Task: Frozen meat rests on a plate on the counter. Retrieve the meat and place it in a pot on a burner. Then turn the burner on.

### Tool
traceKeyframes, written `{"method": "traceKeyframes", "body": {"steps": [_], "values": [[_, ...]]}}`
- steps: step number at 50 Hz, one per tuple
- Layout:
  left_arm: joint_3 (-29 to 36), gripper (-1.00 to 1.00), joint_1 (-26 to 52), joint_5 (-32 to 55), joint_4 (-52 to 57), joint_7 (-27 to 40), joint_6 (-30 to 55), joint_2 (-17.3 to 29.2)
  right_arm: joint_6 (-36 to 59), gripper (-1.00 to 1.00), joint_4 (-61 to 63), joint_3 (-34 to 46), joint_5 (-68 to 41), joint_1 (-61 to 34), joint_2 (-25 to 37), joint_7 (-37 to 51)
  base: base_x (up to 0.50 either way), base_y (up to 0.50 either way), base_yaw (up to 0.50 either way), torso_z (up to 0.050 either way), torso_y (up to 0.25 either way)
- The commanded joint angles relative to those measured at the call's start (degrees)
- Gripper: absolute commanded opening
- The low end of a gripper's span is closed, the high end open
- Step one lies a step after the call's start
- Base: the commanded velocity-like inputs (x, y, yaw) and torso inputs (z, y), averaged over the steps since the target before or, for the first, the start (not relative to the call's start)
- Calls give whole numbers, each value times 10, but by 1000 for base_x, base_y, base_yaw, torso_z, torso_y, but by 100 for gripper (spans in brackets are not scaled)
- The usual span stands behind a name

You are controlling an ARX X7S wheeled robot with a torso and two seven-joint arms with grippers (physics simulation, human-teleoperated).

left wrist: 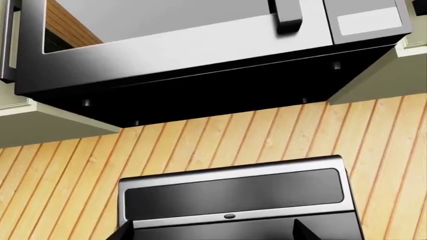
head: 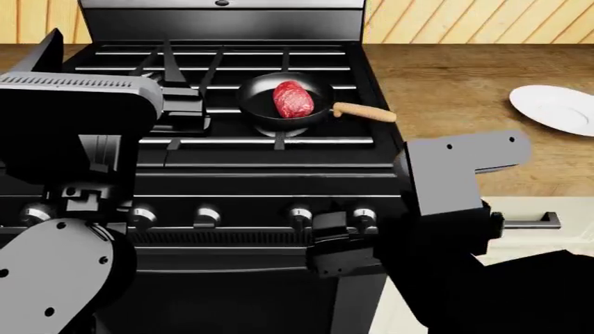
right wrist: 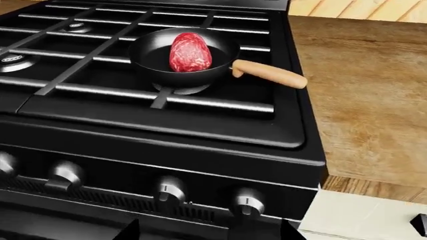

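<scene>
Now your meat [head: 291, 99] sits in the pan [head: 261, 110] on the stove's grates [head: 222, 140], handle toward the counter [head: 446, 97], empty plate [head: 555, 109] well apart, your right gripper [head: 341, 242] at the knobs [head: 299, 214], fingers spread, left fingers' state unclear.

The left arm [head: 65, 132], at the head view's left edge, is built of black blocky shells over black joints, with a rounded black link. The right arm [head: 455, 174], lower right, has a matching black angular shell.
</scene>
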State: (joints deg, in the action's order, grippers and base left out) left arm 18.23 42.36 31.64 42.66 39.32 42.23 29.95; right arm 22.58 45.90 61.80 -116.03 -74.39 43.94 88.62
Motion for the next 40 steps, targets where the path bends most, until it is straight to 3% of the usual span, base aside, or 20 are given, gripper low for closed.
{"method": "traceKeyframes", "body": {"steps": [1,9,20,40], "values": [[2,100,1,0,-2,0,-2,-1,-44,100,34,26,22,23,20,4,0,0,0,0,0],[6,100,2,-2,-6,0,-3,-3,-121,100,-9,31,177,166,32,-95,0,0,0,0,0],[4,100,4,1,-2,3,-1,-1,-198,100,-85,29,232,256,6,-180,0,0,0,0,0],[8,100,6,0,-6,4,-3,-2,-194,100,-114,29,232,260,17,-183,0,0,0,0,0]]}}
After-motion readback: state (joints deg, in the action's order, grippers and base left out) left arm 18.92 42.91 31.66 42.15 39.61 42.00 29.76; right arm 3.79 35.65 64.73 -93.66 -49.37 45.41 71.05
